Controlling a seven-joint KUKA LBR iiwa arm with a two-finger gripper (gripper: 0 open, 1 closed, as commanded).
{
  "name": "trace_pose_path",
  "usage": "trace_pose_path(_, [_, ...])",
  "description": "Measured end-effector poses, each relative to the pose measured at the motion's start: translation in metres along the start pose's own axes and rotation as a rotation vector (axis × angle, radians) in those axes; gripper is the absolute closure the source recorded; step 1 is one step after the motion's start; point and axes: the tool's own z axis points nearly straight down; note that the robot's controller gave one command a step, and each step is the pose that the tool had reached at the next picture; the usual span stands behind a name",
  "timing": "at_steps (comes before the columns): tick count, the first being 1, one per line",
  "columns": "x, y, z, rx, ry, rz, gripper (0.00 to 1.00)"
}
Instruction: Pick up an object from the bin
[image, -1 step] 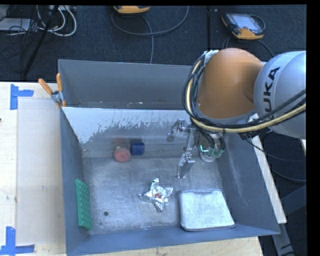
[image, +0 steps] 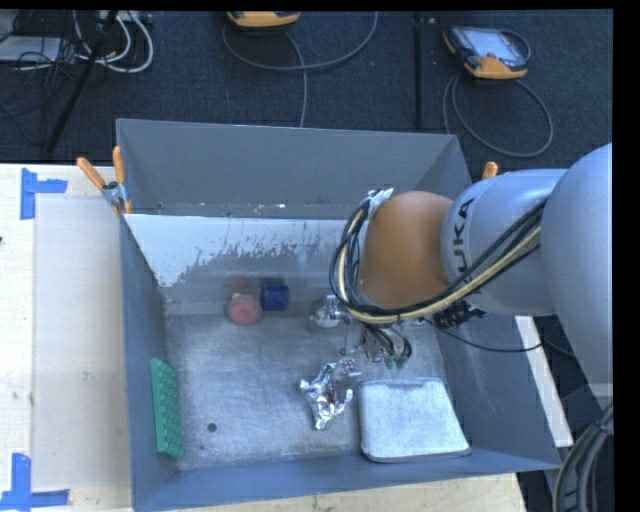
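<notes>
Grey metal bin (image: 200, 180) seen from above. Arm reaches in from right; orange wrist cover (image: 405, 250) hides much of hand (image: 372, 348). Hand sits low over bin floor, above crumpled silver foil (image: 328, 392), beside white folded cloth (image: 412, 420) at near wall. Cannot tell whether hand is released or clenched; nothing seen held. Foil judged likeliest pick, being nearest. Pink rounded lump (image: 243, 309) and blue cube (image: 275, 295) side by side near far wall. Green ridged strip (image: 165, 408) lies along left wall.

Pincer (image: 352, 362) over crumpled foil (image: 327, 395) — white pad (image: 412, 422) just beside foil
</notes>
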Motion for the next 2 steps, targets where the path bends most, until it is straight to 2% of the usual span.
trace_pose_path(1, [-0.001,0.0,-0.003,-0.001,-0.003,0.002,1.0])
trace_pose_path(2, [0.007,0.003,-0.107,0.0,-0.002,-0.263,1.0])
